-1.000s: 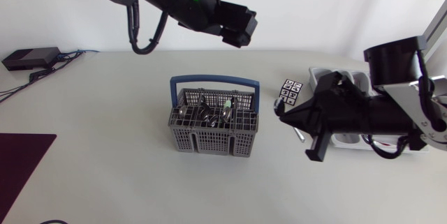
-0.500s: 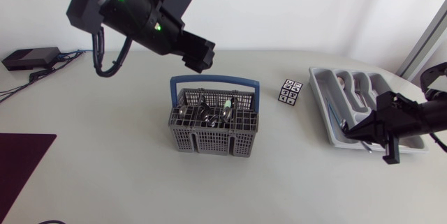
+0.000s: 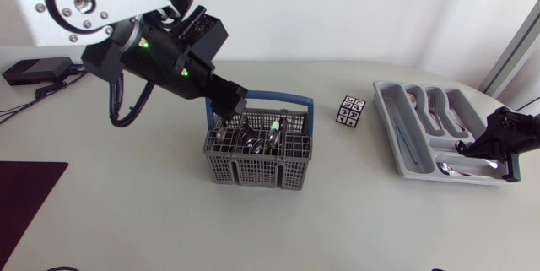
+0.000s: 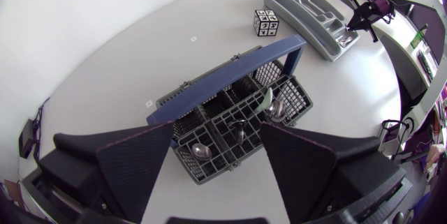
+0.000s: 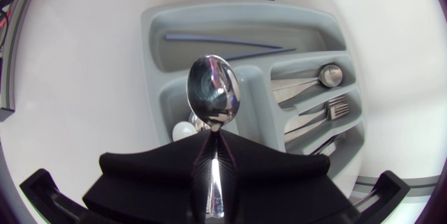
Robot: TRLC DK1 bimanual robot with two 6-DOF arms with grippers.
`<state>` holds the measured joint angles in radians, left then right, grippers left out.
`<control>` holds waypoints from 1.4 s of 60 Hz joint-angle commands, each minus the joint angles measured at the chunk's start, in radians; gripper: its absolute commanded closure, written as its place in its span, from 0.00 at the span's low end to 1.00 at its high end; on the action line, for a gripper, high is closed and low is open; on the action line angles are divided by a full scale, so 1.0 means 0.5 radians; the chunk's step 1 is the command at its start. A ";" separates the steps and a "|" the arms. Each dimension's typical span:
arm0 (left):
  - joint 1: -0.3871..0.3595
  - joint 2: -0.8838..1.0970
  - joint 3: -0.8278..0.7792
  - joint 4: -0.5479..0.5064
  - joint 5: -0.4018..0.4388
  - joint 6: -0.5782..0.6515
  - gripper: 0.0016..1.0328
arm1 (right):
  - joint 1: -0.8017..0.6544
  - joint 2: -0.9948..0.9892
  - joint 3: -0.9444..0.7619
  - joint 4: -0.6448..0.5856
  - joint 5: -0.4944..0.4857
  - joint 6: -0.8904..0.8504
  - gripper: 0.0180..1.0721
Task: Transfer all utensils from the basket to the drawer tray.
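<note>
Right hand (image 5: pixel 214 140) grips 1 spoon (image 5: pixel 214 98) above the tray (image 5: pixel 230 25); left hand (image 4: pixel 216 133) gapes wide over the basket (image 4: pixel 230 68).

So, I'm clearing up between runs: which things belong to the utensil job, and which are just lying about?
Job: basket, utensils in it, drawer tray, spoon in the right gripper.
Lying about: patterned cube, black box with cables, dark mat.

The spoon (image 5: pixel 213 102) over the drawer tray (image 5: pixel 152 49) is polished, mirror-bright metal. The tray is smooth, matt grey plastic. The basket (image 3: pixel 257 157) is grey plastic lattice; its blue handle (image 3: pixel 260 99) looks plastic too.
</note>
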<state>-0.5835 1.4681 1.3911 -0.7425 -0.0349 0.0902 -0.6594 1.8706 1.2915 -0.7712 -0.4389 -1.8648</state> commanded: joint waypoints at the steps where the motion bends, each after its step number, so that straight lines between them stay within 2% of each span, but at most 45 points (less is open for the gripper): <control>1: 0.013 -0.065 -0.073 0.006 -0.013 0.044 0.16 | -0.022 0.103 0.028 0.064 0.043 -0.145 0.90; 13: 0.004 -0.108 -0.138 0.006 -0.016 0.053 0.16 | -0.022 0.174 -0.095 0.306 0.166 -0.240 0.89; 26: -0.036 -0.138 -0.202 0.006 -0.028 0.065 0.16 | -0.028 0.082 -0.285 0.530 0.203 -0.249 0.57; 35: -0.073 -0.154 -0.251 0.006 -0.035 0.074 0.16 | -0.065 -0.087 -0.377 0.505 0.154 -0.253 0.55; 39: -0.094 -0.154 -0.266 0.006 -0.044 0.077 0.16 | -0.065 -0.201 -0.405 0.478 0.102 -0.151 0.48; 53: -0.223 -0.086 -0.239 0.006 -0.099 0.086 0.22 | 0.079 -0.532 -0.509 0.079 -0.052 0.143 0.42; 61: -0.260 0.003 -0.184 0.025 -0.160 0.086 0.27 | 0.223 -0.784 -0.708 0.060 -0.092 0.315 0.42; 65: -0.303 0.049 -0.144 0.025 -0.255 0.093 0.27 | 0.316 -0.903 -0.794 0.070 -0.095 0.441 0.41; 71: -0.355 0.126 -0.095 0.025 -0.363 0.120 0.28 | 0.472 -1.051 -0.880 0.079 -0.095 0.689 0.36; 84: -0.431 0.233 -0.006 0.019 -0.433 0.129 0.37 | 0.825 -1.247 -1.040 0.103 -0.073 1.091 0.36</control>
<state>-0.7811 1.5543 1.3453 -0.7315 -0.2321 0.1356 -0.3023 1.2739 0.8188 -0.7250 -0.4751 -1.4231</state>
